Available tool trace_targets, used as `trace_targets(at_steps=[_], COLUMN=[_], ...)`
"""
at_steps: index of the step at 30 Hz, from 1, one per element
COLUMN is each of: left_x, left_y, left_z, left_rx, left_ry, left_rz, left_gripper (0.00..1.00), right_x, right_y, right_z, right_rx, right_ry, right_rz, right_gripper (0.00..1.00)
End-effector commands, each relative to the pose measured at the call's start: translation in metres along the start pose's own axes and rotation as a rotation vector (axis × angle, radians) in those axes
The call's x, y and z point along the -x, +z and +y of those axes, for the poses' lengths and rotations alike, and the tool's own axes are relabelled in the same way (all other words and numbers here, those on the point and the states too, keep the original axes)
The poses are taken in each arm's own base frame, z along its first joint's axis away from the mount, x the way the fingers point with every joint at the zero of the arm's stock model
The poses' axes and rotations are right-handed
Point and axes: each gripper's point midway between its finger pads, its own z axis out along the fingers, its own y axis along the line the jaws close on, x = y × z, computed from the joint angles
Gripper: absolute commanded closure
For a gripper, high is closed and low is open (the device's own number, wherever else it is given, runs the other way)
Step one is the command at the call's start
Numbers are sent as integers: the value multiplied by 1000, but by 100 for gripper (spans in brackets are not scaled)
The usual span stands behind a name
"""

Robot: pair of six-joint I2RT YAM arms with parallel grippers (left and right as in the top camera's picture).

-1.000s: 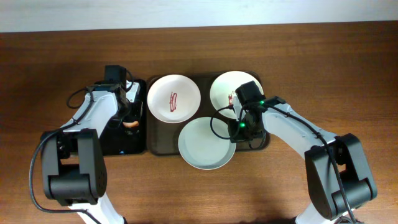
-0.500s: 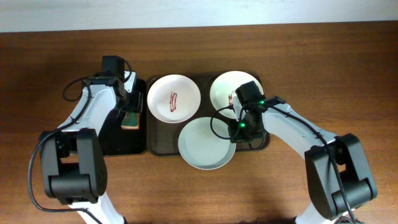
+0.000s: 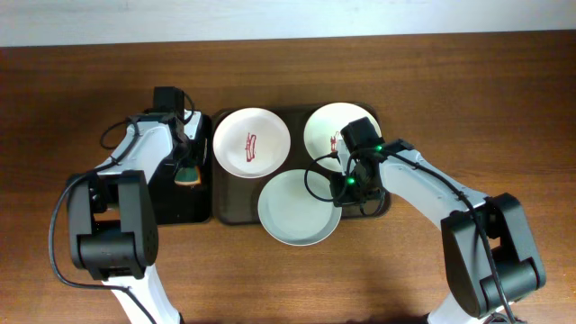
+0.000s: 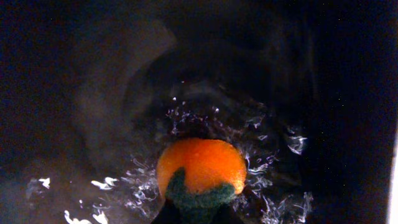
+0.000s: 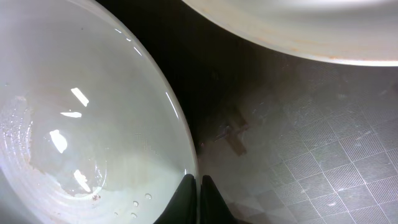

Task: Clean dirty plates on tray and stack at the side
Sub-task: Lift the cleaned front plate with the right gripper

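Note:
Three white plates lie on the dark tray (image 3: 234, 202). The back-left plate (image 3: 252, 142) has red smears. The back-right plate (image 3: 328, 126) has a red smear near my right arm. The front plate (image 3: 297, 209) looks wet and pale. My right gripper (image 3: 345, 187) is shut on the front plate's rim (image 5: 186, 155), its fingers (image 5: 198, 186) pinching the edge. My left gripper (image 3: 186, 166) is shut on an orange sponge with a green scrub side (image 4: 200, 171), held in splashing water inside the black basin (image 3: 171, 202).
The black water basin stands left of the tray. The brown wooden table (image 3: 450, 90) extends right and in front of the tray. The tray floor (image 5: 311, 155) has a chequered texture.
My left gripper with the sponge has shifted slightly back and forth inside the basin. My right gripper and the plates have not moved.

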Motion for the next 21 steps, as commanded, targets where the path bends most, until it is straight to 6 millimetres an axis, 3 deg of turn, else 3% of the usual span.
trace_targets(at_steps=[1,2,3,4,6,11,21], left_x=[-1,0,0,0,2,-6,-10], left_y=[-5,-10,-15,-22,-36,-56,-57], left_z=[8,7,7,7,7,4,-5], left_rx=[-4,-5,-4,-4,-3,-17,-68], left_ry=[-26,-26,-27,-31,-45,-118,-119], left_rz=[11,12,12,7,-13,-2,17], left_gripper=[82,56,41,33,0,1,1], right_x=[4,4,5,6,11,29,73], right_y=[-2,-2,-2,-2,-6,-34,-93], right_z=[-2,-2,-2,-1,1,11,2], right_rx=[-25,-24,-24,-23,-20,-21,-263], right_ry=[-4,-5,-6,-7,-12,-58,-181], right_rz=[-12,-13,-15,-20,-35,-94,-232], right_gripper=[96,96,96,96,96,96,96])
